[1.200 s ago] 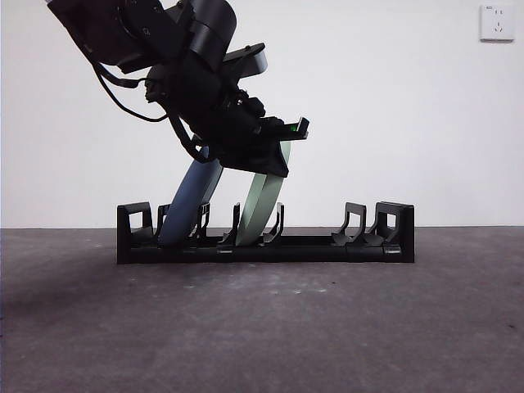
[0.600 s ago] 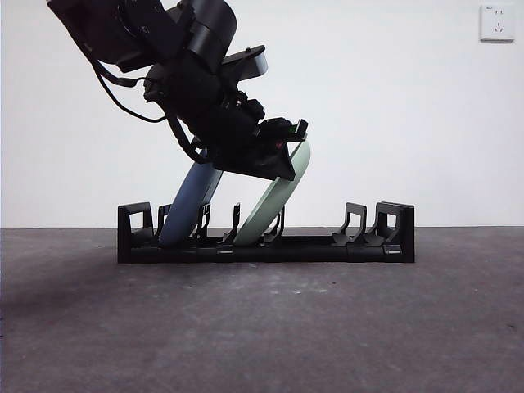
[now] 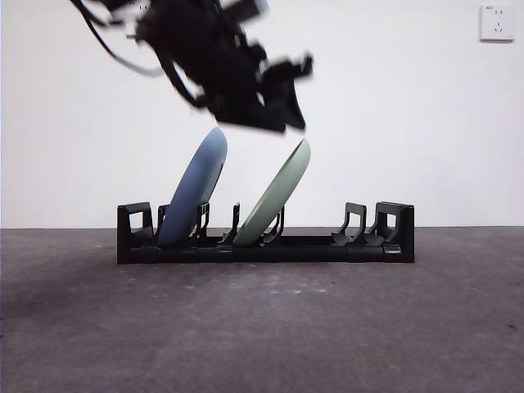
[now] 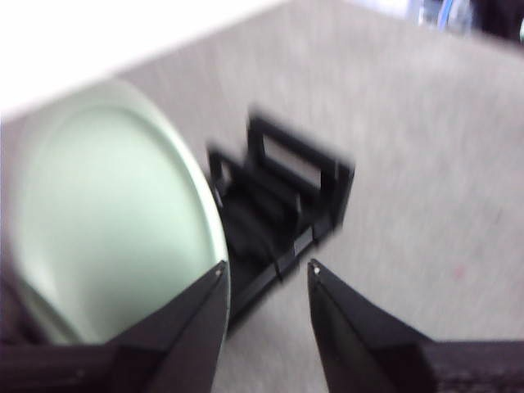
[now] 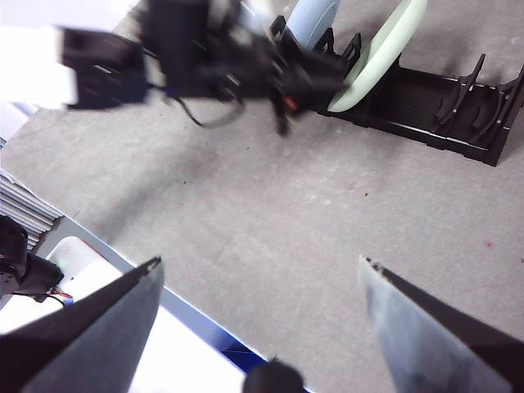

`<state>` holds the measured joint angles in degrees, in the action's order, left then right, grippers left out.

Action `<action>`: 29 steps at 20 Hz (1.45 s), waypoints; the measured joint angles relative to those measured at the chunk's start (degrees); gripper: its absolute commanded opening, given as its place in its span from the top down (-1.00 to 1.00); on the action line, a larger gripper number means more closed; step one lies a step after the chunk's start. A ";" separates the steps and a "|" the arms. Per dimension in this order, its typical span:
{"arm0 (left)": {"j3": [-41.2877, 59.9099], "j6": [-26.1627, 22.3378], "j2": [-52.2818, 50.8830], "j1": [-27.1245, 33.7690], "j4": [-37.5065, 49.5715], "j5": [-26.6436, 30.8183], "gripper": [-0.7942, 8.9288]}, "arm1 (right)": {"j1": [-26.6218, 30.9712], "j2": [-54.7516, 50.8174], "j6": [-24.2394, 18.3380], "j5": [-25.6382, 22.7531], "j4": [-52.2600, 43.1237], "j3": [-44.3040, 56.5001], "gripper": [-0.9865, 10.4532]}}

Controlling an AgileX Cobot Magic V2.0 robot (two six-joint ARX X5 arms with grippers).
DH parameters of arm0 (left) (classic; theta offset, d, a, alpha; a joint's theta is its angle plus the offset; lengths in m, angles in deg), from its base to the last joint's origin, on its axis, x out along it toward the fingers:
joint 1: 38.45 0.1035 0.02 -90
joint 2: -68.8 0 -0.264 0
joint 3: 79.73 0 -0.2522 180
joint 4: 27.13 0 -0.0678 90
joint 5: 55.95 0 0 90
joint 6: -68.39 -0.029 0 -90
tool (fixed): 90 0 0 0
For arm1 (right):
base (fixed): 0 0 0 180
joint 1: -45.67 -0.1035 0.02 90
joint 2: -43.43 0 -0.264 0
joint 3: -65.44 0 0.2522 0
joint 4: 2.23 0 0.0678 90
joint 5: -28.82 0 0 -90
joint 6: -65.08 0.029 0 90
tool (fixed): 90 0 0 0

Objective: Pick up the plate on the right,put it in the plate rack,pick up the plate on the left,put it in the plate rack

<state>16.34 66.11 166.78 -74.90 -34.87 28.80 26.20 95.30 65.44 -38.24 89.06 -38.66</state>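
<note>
Lifting left pincer clear, jaws apart, empty, above green plate. Green and blue plate both lean in rack. We advise rising straight, avoiding rim. Right pincer waits, jaws apart.

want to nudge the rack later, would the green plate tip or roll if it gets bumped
Probably tippable: the green plate stands on edge, leaning steeply, caught only at its base by the plate rack prongs. Its round rim could roll if it hops out. It looks stiff; the left end effector is open above it.
</note>
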 measured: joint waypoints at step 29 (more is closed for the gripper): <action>0.00 2.34 -57.27 -2.16 -59.60 -5.22 0.83 | 0.00 0.13 -1.68 1.81 0.00 2.36 0.42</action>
<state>16.34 68.45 109.51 -77.06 -94.48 23.57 26.20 95.44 63.76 -36.43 89.06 -36.30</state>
